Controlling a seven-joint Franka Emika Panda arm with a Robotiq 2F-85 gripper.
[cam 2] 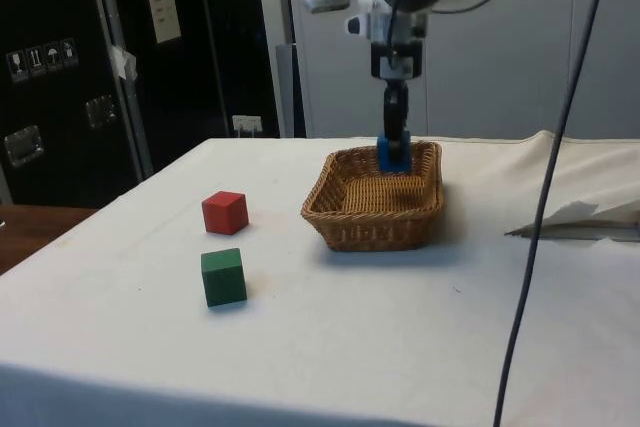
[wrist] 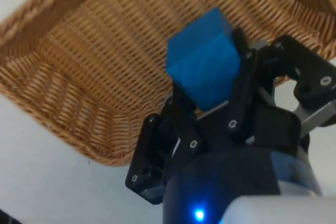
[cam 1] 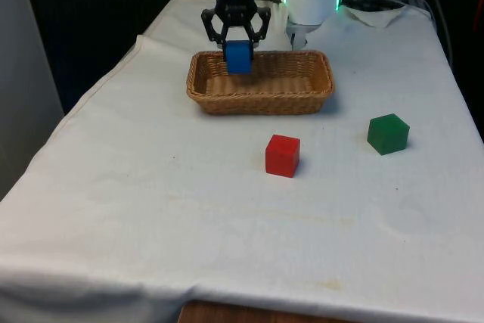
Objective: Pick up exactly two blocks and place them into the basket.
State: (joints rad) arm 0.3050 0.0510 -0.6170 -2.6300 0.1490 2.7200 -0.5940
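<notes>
I noted the gripper [cam 1: 238, 49] clamping a blue block [cam 1: 238, 57] above the basket [cam 1: 261, 100], upper centre; red block [cam 1: 282, 155] and green block [cam 1: 388, 133] lay on white cloth [cam 1: 151, 209], dark cabinets [cam 2: 60, 67] behind.

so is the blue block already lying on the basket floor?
No: the blue block is clamped in the gripper, above the basket floor.

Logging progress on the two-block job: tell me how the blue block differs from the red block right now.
The blue cube-shaped block is clamped in the black two-finger gripper and held off the cloth; the red cube-shaped block sits free on the white cloth. The blue one hangs over the woven wicker basket, near its far side; the red one lies outside it, on the near side. Both are plain cubes of similar size.
</notes>
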